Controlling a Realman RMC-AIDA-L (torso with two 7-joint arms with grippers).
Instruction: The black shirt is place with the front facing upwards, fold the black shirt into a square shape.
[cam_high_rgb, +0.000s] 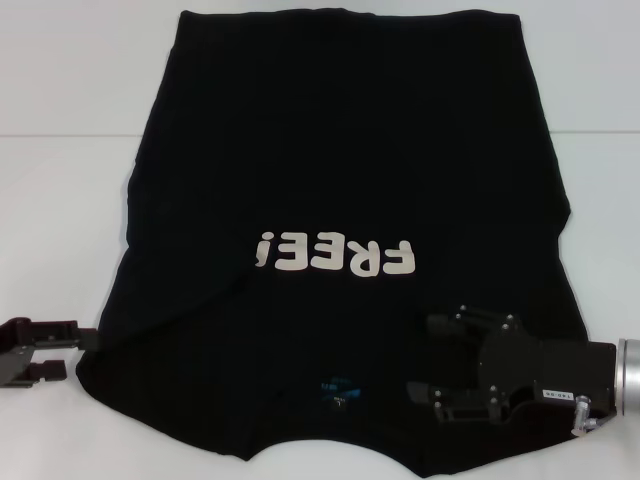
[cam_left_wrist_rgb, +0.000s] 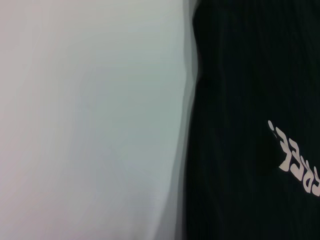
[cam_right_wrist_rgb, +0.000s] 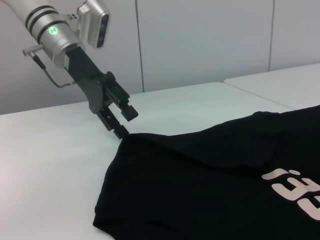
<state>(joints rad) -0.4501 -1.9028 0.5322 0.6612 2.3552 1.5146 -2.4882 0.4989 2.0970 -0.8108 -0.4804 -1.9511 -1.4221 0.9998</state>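
Black shirt (cam_high_rgb: 340, 180) flat, print up, collar near. Left gripper (cam_high_rgb: 45, 352) open-jawed at near-left sleeve edge; right gripper (cam_high_rgb: 440, 365) open over near-right shoulder, likely to pinch corners for folding.

Black shirt (cam_high_rgb: 340, 180) with white "FREE!" lettering (cam_high_rgb: 335, 256), small blue neck label (cam_high_rgb: 338, 388), white table (cam_high_rgb: 60, 200)

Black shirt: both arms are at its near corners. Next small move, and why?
Probably close the left end effector on the shoulder edge. The black shirt lies flat, print up. In the right wrist view the left one's tips touch the cloth edge without lifting it. The right end effector sits over the shirt near the neck label.
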